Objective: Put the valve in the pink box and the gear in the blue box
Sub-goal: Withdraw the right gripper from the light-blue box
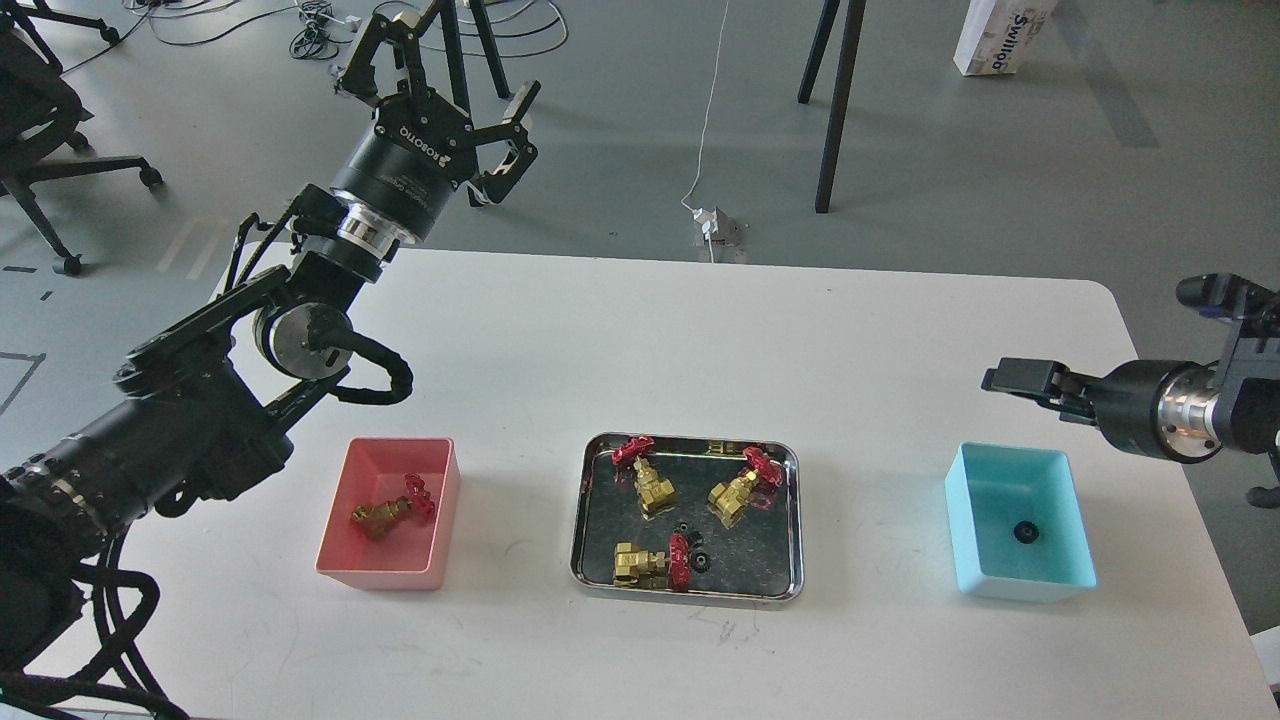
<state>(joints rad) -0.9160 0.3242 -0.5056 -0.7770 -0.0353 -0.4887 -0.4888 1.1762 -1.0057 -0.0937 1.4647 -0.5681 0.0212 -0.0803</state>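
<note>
One valve point(390, 512) lies in the pink box point(385, 578). Three more valves point(650, 485) point(738, 495) point(648, 563) lie in the steel tray point(586, 500), with two small black gears point(692, 545) between them. One gear point(1024, 532) lies on the floor of the blue box point(1020, 588). My left gripper point(440, 65) is open and empty, raised beyond the table's far left edge. My right gripper point(1005, 378) hovers above the table just behind the blue box. It is dark and seen side-on, so its fingers cannot be told apart.
The white table point(700, 340) carries the pink box at left, the tray in the middle and the blue box at right. Beyond the far edge are stand legs point(835, 110), cables and a power strip point(715, 225) on the floor, and an office chair point(40, 120) at far left.
</note>
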